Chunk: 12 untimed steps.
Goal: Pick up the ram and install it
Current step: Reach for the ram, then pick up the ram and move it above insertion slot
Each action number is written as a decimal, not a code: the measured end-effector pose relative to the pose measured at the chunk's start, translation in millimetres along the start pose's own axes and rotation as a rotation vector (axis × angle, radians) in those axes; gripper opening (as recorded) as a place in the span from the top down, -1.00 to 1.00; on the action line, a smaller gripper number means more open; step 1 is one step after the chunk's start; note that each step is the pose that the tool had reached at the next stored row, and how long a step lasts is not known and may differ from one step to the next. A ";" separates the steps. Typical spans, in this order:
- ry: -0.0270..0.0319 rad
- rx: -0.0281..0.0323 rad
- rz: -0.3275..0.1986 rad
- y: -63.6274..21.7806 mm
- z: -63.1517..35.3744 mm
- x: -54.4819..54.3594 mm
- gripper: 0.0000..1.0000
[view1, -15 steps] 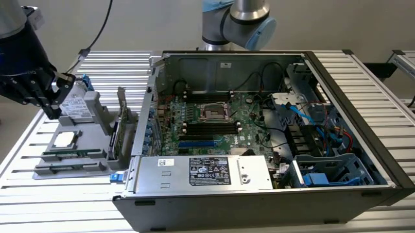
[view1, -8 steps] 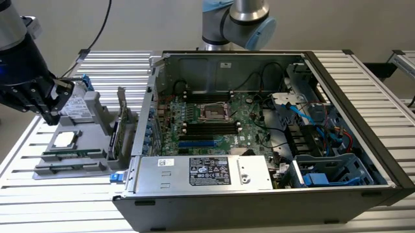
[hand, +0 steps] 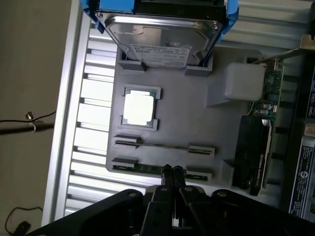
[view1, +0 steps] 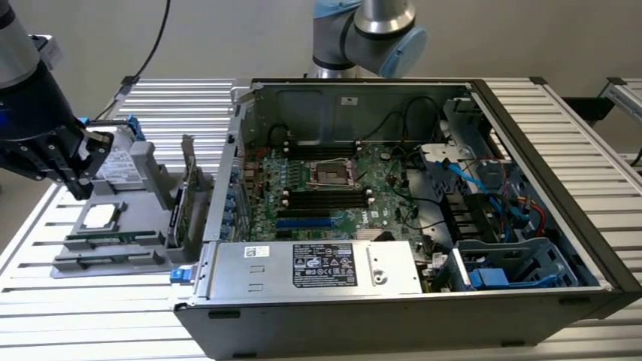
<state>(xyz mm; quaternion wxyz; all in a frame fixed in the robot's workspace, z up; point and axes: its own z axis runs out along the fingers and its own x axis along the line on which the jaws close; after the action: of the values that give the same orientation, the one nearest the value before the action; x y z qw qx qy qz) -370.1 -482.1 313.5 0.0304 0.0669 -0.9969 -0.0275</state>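
The ram [hand: 142, 168] is a thin green stick lying on edge in the outer slot of a grey holder [hand: 197, 113]. In the exterior view the ram [view1: 104, 239] shows as a green strip near the front of the holder [view1: 140, 192], at the exterior view's left. My gripper [hand: 172, 170] is shut, its two black fingertips pressed together right over the middle of the stick. From the exterior view the gripper [view1: 72, 179] hangs above the holder with a gap below it. I see nothing held between the fingers.
The holder also carries a processor chip [hand: 140, 108], a hard drive [hand: 162, 39] in a blue frame and an upright expansion card [hand: 256, 147]. To the exterior view's right lies an open computer case [view1: 561, 150] with its motherboard [view1: 341, 188] and black memory slots [view1: 326, 194].
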 end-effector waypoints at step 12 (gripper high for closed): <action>-0.0101 0.0016 -0.005 -0.1 2.3 -0.2 0.80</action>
<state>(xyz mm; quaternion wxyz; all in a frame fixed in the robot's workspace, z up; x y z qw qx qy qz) -370.1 -482.1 311.2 0.0252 0.0694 -0.9969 -0.0271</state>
